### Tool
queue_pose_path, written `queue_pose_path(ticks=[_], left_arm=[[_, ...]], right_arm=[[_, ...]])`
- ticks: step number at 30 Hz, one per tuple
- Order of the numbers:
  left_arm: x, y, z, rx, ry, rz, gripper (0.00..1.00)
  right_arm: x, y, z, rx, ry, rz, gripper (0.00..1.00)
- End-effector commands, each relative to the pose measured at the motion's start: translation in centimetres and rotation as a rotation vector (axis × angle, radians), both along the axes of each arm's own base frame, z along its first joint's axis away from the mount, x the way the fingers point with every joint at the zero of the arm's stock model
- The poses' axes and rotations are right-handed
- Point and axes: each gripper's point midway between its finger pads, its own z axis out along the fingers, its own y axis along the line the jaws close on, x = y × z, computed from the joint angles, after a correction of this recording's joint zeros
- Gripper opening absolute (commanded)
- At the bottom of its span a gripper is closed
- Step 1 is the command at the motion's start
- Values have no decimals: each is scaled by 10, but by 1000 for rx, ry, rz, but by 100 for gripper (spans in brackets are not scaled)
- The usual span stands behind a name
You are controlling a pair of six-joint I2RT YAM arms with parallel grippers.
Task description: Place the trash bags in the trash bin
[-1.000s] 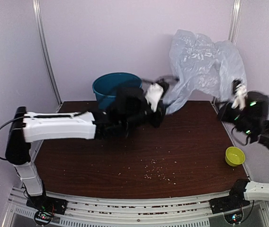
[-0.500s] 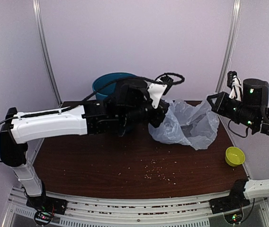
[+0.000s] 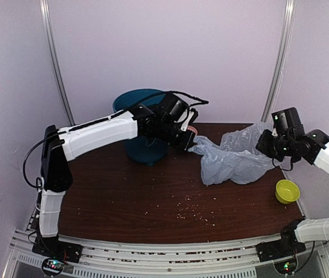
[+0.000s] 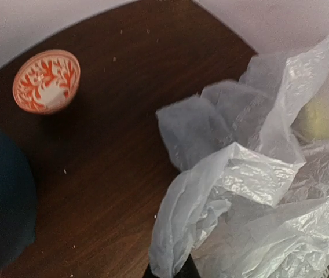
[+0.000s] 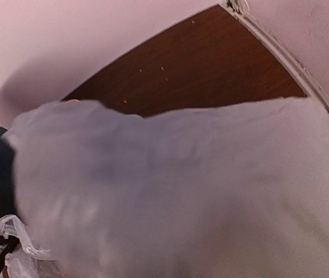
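Observation:
The trash bag (image 3: 234, 159) is a crinkly translucent grey-blue sheet, slumped on the dark table between my two grippers. My left gripper (image 3: 192, 138) is shut on its left end; in the left wrist view the plastic (image 4: 240, 191) bunches out of the dark fingertips (image 4: 179, 269). My right gripper (image 3: 267, 145) is at the bag's right end. There the plastic (image 5: 182, 191) fills the right wrist view and hides the fingers, and the bag rises up to them. The teal trash bin (image 3: 131, 101) stands at the back left, partly behind my left arm, and shows as a dark blue edge (image 4: 2, 202).
A small red-patterned bowl (image 4: 46, 81) sits on the table next to the bin, beyond my left gripper. A lime-green bowl (image 3: 287, 190) sits near the right edge, below my right arm. Small crumbs (image 3: 190, 211) are scattered on the front middle of the table (image 3: 124, 197).
The bag was held high and spread out; both grippers have come down and it now lies slumped on the table. My left arm has drawn back toward the bin.

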Motion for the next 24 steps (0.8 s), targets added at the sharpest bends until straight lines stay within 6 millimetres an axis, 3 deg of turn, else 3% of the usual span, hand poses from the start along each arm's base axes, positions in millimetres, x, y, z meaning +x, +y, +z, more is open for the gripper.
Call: queue_pose_path(ticks=[1, 4, 6, 8, 10, 11, 13, 14, 16, 18, 19, 20, 21, 22, 23, 24], left_arm=[[-4, -3, -18, -4, 121, 19, 0], [38, -7, 0, -73, 25, 94, 0], [65, -12, 27, -153, -45, 137, 0], [83, -16, 79, -291, -130, 155, 0], [87, -15, 147, -438, -267, 154, 0], [84, -11, 185, -519, -346, 143, 0], [68, 3, 259, -670, -507, 125, 0], [51, 10, 296, -741, -598, 84, 0], [4, 21, 362, -818, -817, 0, 0], [-35, 30, 398, -796, -1012, 12, 0], [-51, 32, 404, -753, -1092, 29, 0], [-62, 27, 398, -695, -1145, 31, 0], [-66, 17, 380, -616, -1164, 18, 0], [-62, 3, 348, -519, -1145, -13, 0], [-51, -13, 296, -395, -1079, -49, 0], [-39, -26, 226, -257, -985, -81, 0]], right_arm=[[7, 2, -31, 41, 114, 29, 0], [48, -4, -8, 16, 51, -6, 0], [81, 0, 30, 29, -32, -10, 0], [109, 3, 83, 54, -136, -11, 0], [123, 7, 157, 61, -298, 15, 0], [120, 8, 209, 62, -411, 39, 0], [102, 6, 279, 43, -567, 68, 0], [86, 7, 312, 39, -648, 90, 0], [43, 14, 367, 46, -817, 167, 0], [-5, 26, 398, 38, -945, 248, 0], [-18, 30, 394, 19, -953, 269, 0], [-33, 26, 387, 11, -950, 270, 0], [-37, 22, 370, -4, -918, 261, 0], [-33, 22, 338, -24, -851, 259, 0], [-24, 22, 292, -55, -750, 254, 0], [-18, 17, 241, -91, -635, 229, 0]])
